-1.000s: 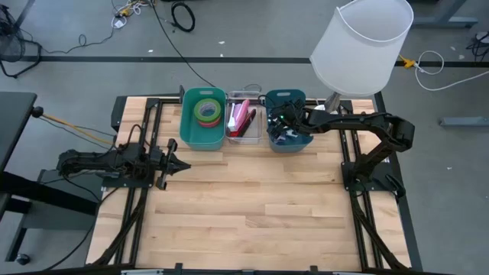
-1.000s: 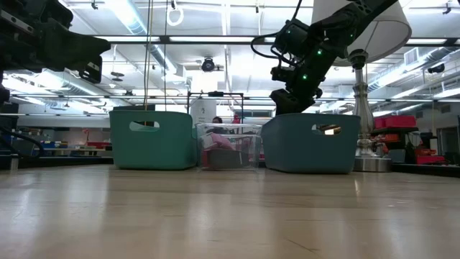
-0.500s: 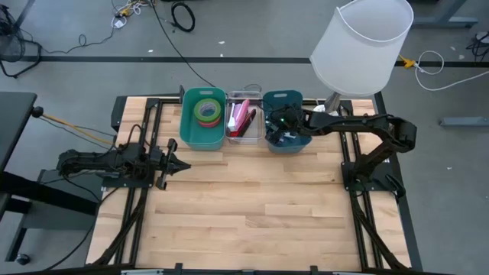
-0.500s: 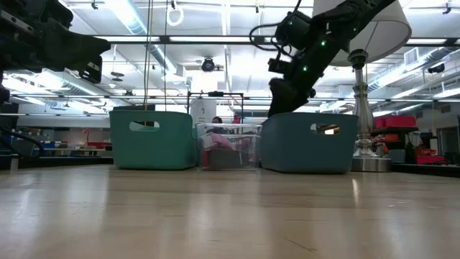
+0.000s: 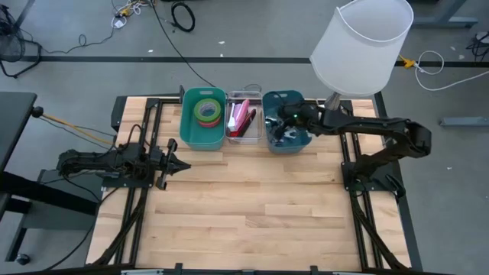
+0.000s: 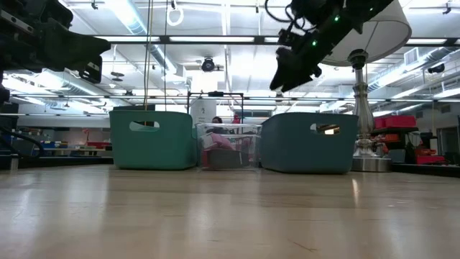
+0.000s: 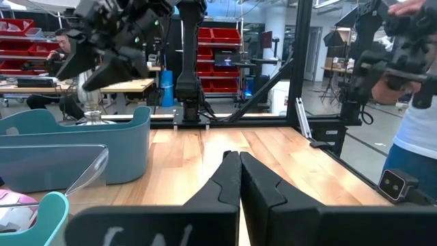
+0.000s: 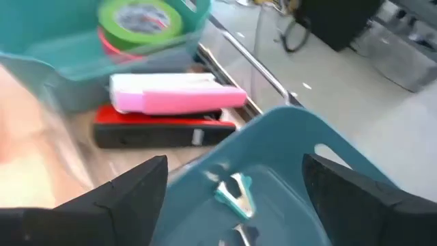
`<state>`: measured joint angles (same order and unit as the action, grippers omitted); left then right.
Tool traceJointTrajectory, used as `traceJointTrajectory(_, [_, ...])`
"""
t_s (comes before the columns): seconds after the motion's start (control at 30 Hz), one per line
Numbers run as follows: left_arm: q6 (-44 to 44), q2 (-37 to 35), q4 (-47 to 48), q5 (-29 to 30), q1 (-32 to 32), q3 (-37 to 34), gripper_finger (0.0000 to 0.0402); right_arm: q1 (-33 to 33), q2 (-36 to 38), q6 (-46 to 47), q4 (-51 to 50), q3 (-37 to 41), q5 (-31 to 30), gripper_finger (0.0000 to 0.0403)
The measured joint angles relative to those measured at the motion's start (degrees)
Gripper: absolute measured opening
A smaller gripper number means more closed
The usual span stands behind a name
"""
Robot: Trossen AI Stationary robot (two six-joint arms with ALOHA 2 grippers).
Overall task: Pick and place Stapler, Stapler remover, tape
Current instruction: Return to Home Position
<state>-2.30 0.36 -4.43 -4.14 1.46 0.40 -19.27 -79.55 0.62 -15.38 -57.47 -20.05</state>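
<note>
Three bins stand in a row at the table's far edge. The teal bin (image 5: 203, 116) holds tape rolls (image 8: 140, 17). The clear bin (image 5: 244, 120) holds a pink stapler (image 8: 179, 96) lying on a red stapler (image 8: 164, 131). The blue bin (image 5: 288, 131) holds a teal staple remover (image 8: 235, 195) on its floor. My right gripper (image 8: 233, 164) hangs open and empty above the blue bin, well over its rim in the low view (image 6: 280, 79). My left gripper (image 7: 239, 162) is shut and waits over the table's left part (image 5: 173, 163).
A white lamp's shade (image 5: 362, 44) stands over the far right corner, and its base (image 6: 371, 162) sits right of the blue bin. Bare wooden table (image 5: 252, 206) stretches from the bins to the near edge. People show in the room behind.
My right gripper has risen from the blue bin's rim to well above it, and the arm has drawn back a little toward the table's right edge. The bins and their contents have stayed in place.
</note>
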Motion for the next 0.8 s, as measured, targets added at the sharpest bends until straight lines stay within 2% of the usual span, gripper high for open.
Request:
traceJointTrajectory(0.37, [0.0,0.0,0.0,0.0,0.0,0.0,0.0003,0.3,3.9,0.8,3.2,0.0,18.0,0.0281])
traceJointTrajectory(0.6, [0.0,0.0,0.0,0.0,0.0,0.0,0.0003,3.4,3.9,0.5,3.3,0.0,19.5,0.0232])
traceJointTrajectory(0.8, [0.0,0.0,0.0,0.0,0.0,0.0,0.0003,6.9,3.9,0.2,5.4,0.0,16.9,0.018])
